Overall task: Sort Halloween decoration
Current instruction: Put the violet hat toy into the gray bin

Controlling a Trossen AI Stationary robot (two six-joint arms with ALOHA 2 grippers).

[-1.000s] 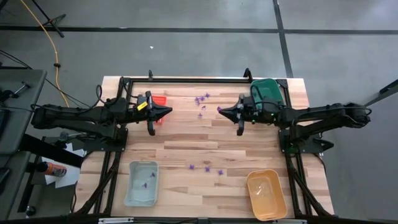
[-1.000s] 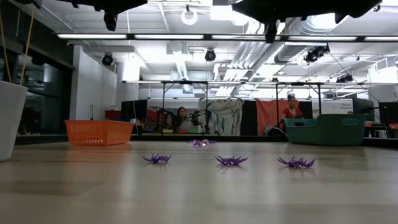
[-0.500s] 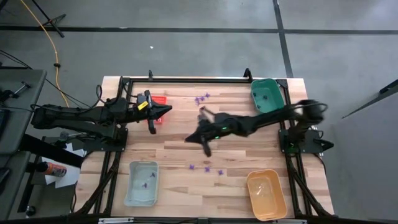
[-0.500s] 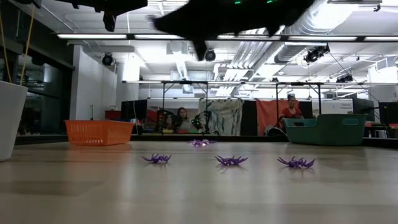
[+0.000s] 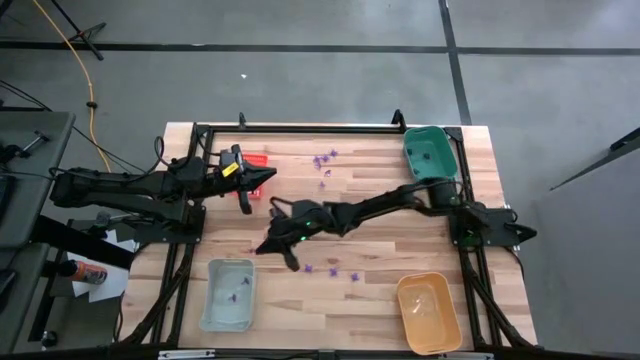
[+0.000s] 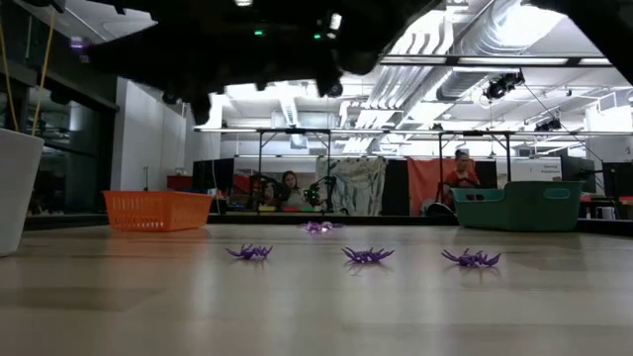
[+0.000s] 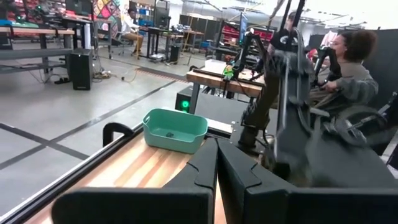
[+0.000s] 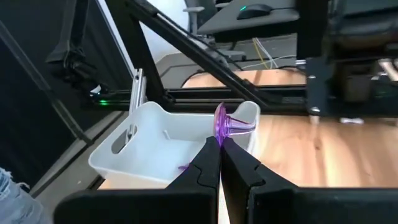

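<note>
The right gripper (image 5: pixel 268 247) reaches across to the middle of the overhead frame, left of centre, its fingers pressed together on a small purple decoration (image 8: pixel 225 122) pinched at their tips. Just below it, in the lower left of that frame, sits the pale blue tray (image 5: pixel 228 294) with two purple pieces inside. More purple pieces (image 5: pixel 333 270) lie loose on the wooden table (image 5: pixel 380 245) below centre, and another cluster (image 5: pixel 325 158) near the top. The left gripper (image 5: pixel 270 178) waits at the upper left beside the red tray (image 5: pixel 256 160), fingers pressed together and empty. The green tray (image 5: pixel 428 152) is upper right, the orange tray (image 5: pixel 428 312) lower right.
</note>
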